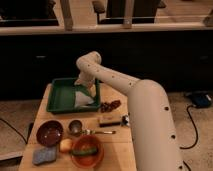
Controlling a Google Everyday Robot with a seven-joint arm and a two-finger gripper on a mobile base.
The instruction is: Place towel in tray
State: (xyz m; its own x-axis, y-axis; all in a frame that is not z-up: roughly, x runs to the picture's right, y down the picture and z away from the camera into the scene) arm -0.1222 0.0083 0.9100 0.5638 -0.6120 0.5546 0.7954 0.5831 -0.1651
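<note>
Hovering over the green tray's (56, 98) right side, the claw (88, 86) sits just above the white towel (83, 98); whether it grips or gapes, cannot tell. The towel lies inside the tray, bunched against the right wall near the front edge. Left of it, the tray floor is bare green. Past the tray's front rim, the tabletop (116, 145) carries a dark red bowl (49, 132), a small metal cup (75, 127) and an orange bowl (87, 150).

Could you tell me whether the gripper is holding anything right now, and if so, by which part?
It cannot be told: the gripper hangs over the green tray, right above the white towel.
</note>
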